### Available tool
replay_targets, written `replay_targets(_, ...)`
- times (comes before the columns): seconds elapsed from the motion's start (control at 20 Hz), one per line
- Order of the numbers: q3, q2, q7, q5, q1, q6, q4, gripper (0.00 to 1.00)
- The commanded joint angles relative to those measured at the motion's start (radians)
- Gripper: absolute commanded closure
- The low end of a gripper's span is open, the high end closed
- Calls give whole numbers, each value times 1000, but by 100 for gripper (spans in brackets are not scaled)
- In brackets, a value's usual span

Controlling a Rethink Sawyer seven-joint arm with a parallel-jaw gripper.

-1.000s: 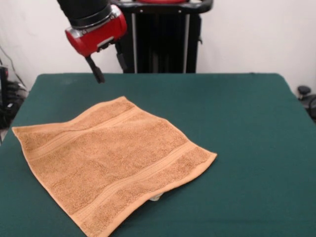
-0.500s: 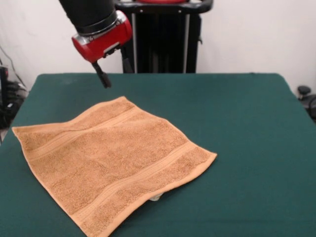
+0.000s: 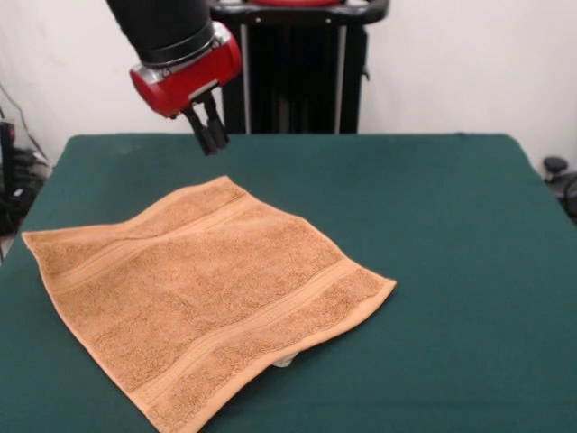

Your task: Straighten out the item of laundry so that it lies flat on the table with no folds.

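One towel [image 3: 203, 293] spread flat on table [image 3: 433, 225], gripper [image 3: 213, 142] raised beyond its far corner, fingers nearly together, empty.

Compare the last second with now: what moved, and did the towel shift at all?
The gripper drifted toward picture right above the table's far edge, and turned, so two fingers show close together where earlier only one blade showed. It holds nothing and is clear of the towel. The towel has not shifted: same spread-out shape, with the small white tag peeking from under its near edge.
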State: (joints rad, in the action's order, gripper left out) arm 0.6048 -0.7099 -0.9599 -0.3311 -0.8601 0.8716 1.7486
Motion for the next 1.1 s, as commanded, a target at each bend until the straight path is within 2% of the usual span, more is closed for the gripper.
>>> replay_targets(0.05,72,14,102,-84,36,-51,-23,100)
replay_targets(0.4,95,17,97,-105,19,-53,-10,100)
replay_targets(0.75,142,33,111,-160,-29,-206,40,100)
replay_targets(1.1,187,45,96,-168,-59,-226,62,100)
